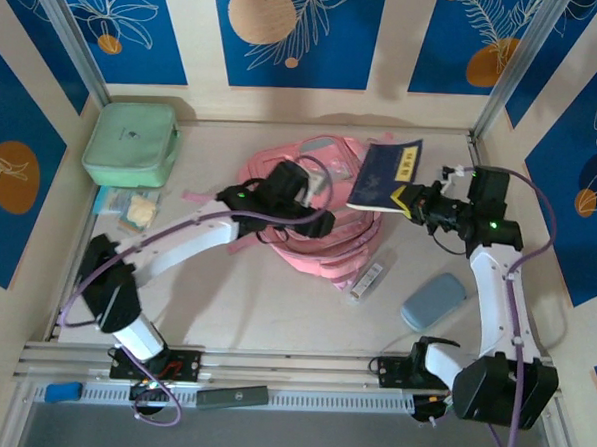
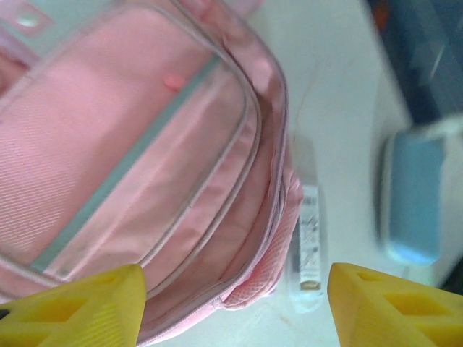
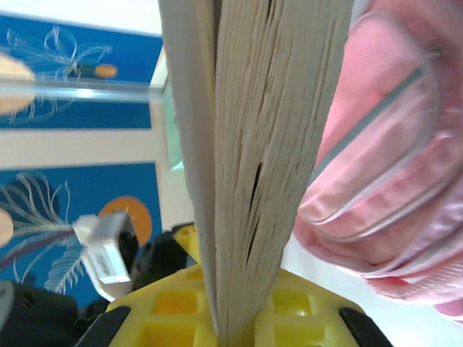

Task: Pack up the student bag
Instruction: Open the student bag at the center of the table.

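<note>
Top and wrist views. The student bag (image 1: pixel 309 219), pink and soft with its straps trailing toward the left side of the table, is lying flat near the middle of the table (image 1: pixel 273 322), its translucent front pocket (image 2: pixel 137 144) facing up. My left fingers (image 2: pixel 79 307) are hovering over the bag's edge, released and spread wide, with nothing caught between them. My right fingers (image 3: pixel 173 311) are grasping a dark blue book (image 1: pixel 386 175) by its lower edge. The book is hanging tilted above the bag's right side, its page block (image 3: pixel 275 130) facing the wrist camera. A small white packet (image 1: pixel 368 279) is lying on the table just beside the bag, and a grey-blue case (image 1: pixel 434 301) is lying farther right, apart from both. A mint-green zipped case (image 1: pixel 130 143) is resting in the far left corner of the table — well apart from the bag.
</note>
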You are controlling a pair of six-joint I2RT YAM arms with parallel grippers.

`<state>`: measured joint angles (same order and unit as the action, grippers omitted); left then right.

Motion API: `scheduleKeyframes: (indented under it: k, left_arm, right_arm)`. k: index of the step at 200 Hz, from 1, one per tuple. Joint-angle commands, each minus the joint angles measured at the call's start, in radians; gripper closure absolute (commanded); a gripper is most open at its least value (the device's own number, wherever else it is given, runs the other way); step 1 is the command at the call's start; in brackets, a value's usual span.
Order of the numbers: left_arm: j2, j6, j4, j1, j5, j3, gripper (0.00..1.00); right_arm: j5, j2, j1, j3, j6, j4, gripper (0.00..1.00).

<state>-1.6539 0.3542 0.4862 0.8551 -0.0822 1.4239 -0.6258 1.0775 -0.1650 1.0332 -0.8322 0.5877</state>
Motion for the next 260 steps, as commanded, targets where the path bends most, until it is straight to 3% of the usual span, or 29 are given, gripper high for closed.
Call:
scheduleKeyframes:
  k: [1, 23, 66, 121, 160, 187, 210, 260]
  left_arm:
    - [-0.107, -0.299, 0.099, 0.032, 0.101, 0.081, 0.31]
    - [-0.203, -0.343, 0.069, 0.033, 0.212, 0.141, 0.3]
    - [-0.358, -0.455, 0.046, 0.033, 0.168, 0.232, 0.25]
    - [-0.481, -0.469, 0.025, 0.015, 0.235, 0.318, 0.25]
    - [-0.498, -0.449, 0.03, -0.024, 0.221, 0.324, 0.5]
    - [-0.479, -0.449, 0.02, -0.043, 0.193, 0.313, 0.8]
    - [-0.447, -0.474, 0.018, -0.052, 0.194, 0.308, 1.0]
    - [-0.276, -0.491, 0.061, -0.082, 0.28, 0.287, 1.0]
  right_arm:
    - [-0.009, -0.046, -0.091, -0.05, 0.036, 0.072, 1.0]
    - [-0.035, -0.05, -0.163, -0.083, 0.038, 0.079, 1.0]
    - [-0.06, -0.051, -0.216, -0.105, 0.054, 0.087, 1.0]
    - [-0.079, -0.051, -0.231, -0.109, 0.061, 0.081, 1.0]
    - [-0.092, -0.049, -0.231, -0.114, 0.063, 0.075, 1.0]
    - [-0.083, -0.049, -0.222, -0.113, 0.074, 0.085, 1.0]
    - [-0.084, -0.036, -0.203, -0.1, 0.094, 0.106, 1.0]
    - [-0.024, -0.021, -0.1, -0.039, 0.159, 0.216, 1.0]
